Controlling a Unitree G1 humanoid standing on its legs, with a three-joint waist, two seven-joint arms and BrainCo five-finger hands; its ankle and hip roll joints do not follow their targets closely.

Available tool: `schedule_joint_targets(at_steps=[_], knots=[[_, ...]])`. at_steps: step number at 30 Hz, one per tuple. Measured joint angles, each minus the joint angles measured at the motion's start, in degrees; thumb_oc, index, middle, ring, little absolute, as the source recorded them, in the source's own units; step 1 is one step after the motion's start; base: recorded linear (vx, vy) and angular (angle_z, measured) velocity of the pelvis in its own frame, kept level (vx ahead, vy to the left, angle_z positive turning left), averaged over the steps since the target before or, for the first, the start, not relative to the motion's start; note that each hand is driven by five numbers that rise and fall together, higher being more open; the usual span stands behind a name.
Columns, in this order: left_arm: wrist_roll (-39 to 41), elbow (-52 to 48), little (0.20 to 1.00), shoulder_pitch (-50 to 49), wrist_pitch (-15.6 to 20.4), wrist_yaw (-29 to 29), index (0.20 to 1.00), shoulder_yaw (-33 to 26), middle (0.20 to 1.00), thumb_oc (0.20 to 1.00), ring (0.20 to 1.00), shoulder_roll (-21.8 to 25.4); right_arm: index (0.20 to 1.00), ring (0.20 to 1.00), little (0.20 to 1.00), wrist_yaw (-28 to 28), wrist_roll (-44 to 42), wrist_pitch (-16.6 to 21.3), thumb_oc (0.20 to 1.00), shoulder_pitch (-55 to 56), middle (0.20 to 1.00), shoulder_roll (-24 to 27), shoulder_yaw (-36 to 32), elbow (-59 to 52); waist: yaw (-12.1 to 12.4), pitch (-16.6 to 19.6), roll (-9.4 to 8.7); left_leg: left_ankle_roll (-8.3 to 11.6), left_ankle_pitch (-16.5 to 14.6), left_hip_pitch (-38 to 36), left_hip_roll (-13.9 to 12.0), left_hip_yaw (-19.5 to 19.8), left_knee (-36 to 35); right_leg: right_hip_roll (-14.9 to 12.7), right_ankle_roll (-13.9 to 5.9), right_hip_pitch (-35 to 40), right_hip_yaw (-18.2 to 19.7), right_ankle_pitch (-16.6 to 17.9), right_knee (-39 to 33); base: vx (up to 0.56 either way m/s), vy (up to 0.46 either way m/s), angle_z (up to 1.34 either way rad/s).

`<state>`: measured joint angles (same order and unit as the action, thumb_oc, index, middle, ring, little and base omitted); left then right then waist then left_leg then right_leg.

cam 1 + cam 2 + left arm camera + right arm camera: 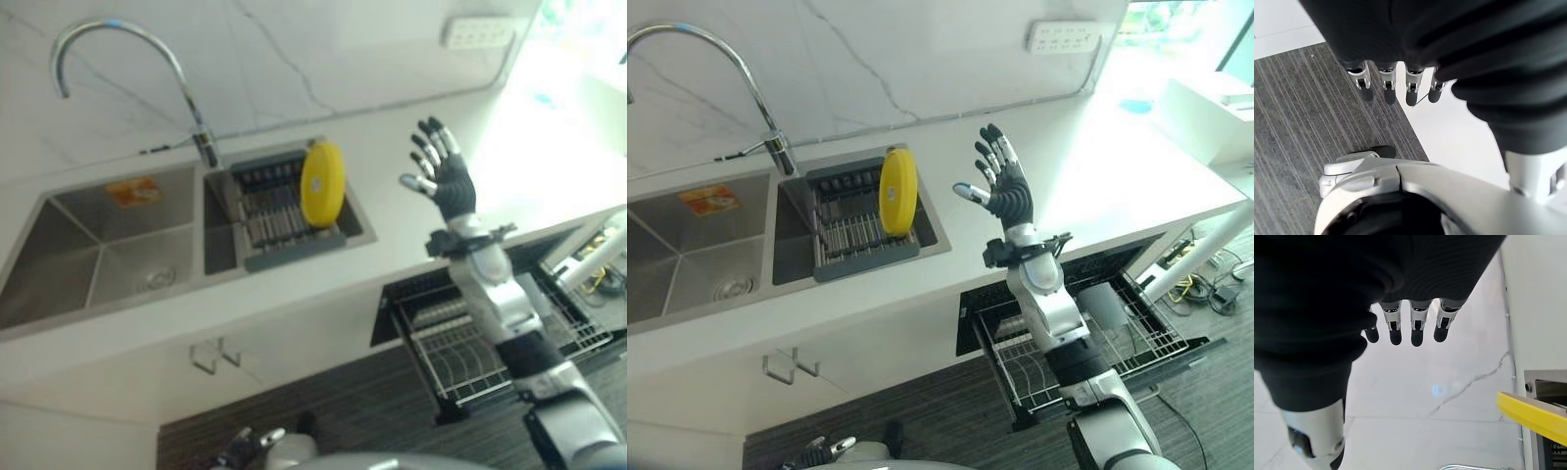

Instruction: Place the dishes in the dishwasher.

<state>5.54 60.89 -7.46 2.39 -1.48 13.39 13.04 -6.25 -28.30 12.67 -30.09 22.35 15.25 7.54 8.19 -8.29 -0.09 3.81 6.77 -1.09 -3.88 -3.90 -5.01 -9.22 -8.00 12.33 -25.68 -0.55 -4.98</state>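
Your right hand [1004, 186], fingers spread and empty at frame centre, could topple the upright yellow plate [898, 190] if it arrives off-line.

In front of me ran a pale stone counter [1097, 176] backed by a marbled wall [921, 59] with thin dark veins. A curved chrome faucet [127, 59] arched over the steel sink [108, 255], whose bare basin had a round drain [157, 279] at its bottom and an orange sticker [132, 190] on its far wall. A white power strip [1064, 37] sat fixed on the wall, well apart from the faucet. Below the counter, two small metal handles were fixed on the cabinet front, above a dark striped floor [911, 411].
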Motion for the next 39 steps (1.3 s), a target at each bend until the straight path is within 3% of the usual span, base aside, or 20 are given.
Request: schedule_joint_targets(at_steps=[11,16,18,26,39], knots=[[-0.5,0.0,1.0,1.8,0.1,2.4,1.0,0.2,1.0,1.0,1.0,1.5,1.0,1.0,1.0,-1.8,-3.4,-3.6,1.0,-10.9,1.0,0.5,-1.0,10.3,3.9,-4.1,-0.53,-0.72,0.0,0.8,1.6,2.8,0.0,-0.9,-0.1,1.4,-3.1,-0.4,0.0,0.08,0.055,0.16],[0.0,0.9,1.0,1.9,-0.1,4.8,1.0,0.2,1.0,1.0,1.0,2.5,1.0,1.0,1.0,-3.0,-4.4,-3.6,1.0,-13.5,1.0,0.7,-2.9,14.0,5.3,-6.5,0.34,-1.16,-0.4,2.5,2.6,3.9,2.4,-1.5,-0.05,1.3,-3.6,-0.4,0.2,0.06,0.049,0.14],[0.2,0.4,1.0,2.4,-0.1,4.9,1.0,0.7,1.0,1.0,1.0,2.4,1.0,1.0,1.0,-3.5,-4.5,-3.6,1.0,-14.8,1.0,1.6,-3.1,15.9,5.2,-7.3,1.08,-1.45,-1.4,4.2,2.8,4.8,5.1,-1.6,0.71,1.0,-4.2,-1.1,0.9,0.02,0.022,0.21],[0.6,-0.1,1.0,3.4,-0.6,6.7,1.0,1.9,1.0,1.0,1.0,2.5,1.0,1.0,1.0,-4.6,-5.6,-3.6,1.0,-16.6,1.0,2.7,-4.7,17.1,6.2,-10.7,3.63,-1.68,-1.3,7.7,3.2,6.4,7.2,-2.3,0.26,-1.8,-4.9,-1.7,3.6,0.0,0.001,0.11],[0.8,0.2,1.0,3.4,-0.8,6.7,1.0,2.2,1.0,1.0,1.0,2.5,1.0,1.0,1.0,-4.7,-5.6,-4.6,1.0,-16.6,1.0,2.4,-4.6,19.0,6.2,-10.7,3.75,-1.7,-1.3,7.0,3.0,6.2,7.2,-2.3,0.19,-1.6,-4.5,-1.7,4.2,0.0,0.0,0.0]])
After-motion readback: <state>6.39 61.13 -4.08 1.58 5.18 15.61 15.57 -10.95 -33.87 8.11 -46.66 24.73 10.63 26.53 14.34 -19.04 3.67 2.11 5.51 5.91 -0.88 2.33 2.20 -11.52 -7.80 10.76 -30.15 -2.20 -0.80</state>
